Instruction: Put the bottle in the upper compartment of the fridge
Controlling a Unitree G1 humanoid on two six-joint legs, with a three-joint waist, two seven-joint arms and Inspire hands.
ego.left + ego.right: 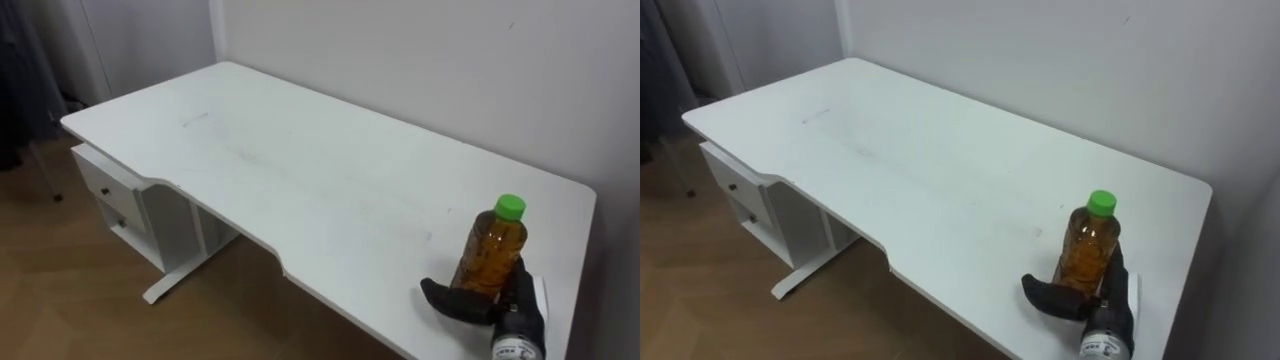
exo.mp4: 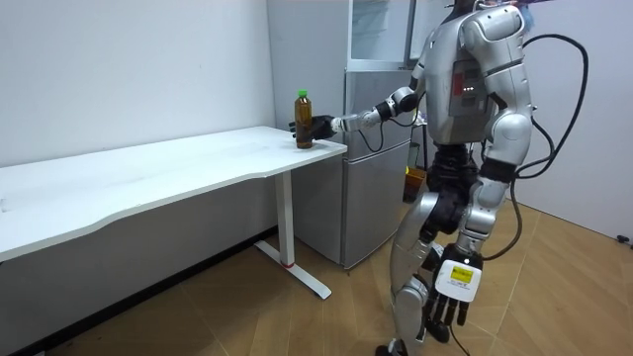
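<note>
An amber bottle (image 1: 492, 250) with a green cap stands upright near the right end of the white table (image 1: 300, 170), close to its front edge. My right hand (image 1: 470, 302) is open round its lower part, thumb on the left side and fingers behind it. The room view has me standing beside the table's end with the right arm stretched out to the bottle (image 2: 304, 121). My left hand (image 2: 442, 309) hangs by my leg with relaxed fingers. The grey fridge (image 2: 371, 198) stands just behind the table's end, its upper compartment (image 2: 381, 30) above it.
A white drawer unit (image 1: 115, 200) sits under the table's far left end. A wall runs right behind the table. Wooden floor (image 2: 297, 316) lies open in front of the table and fridge.
</note>
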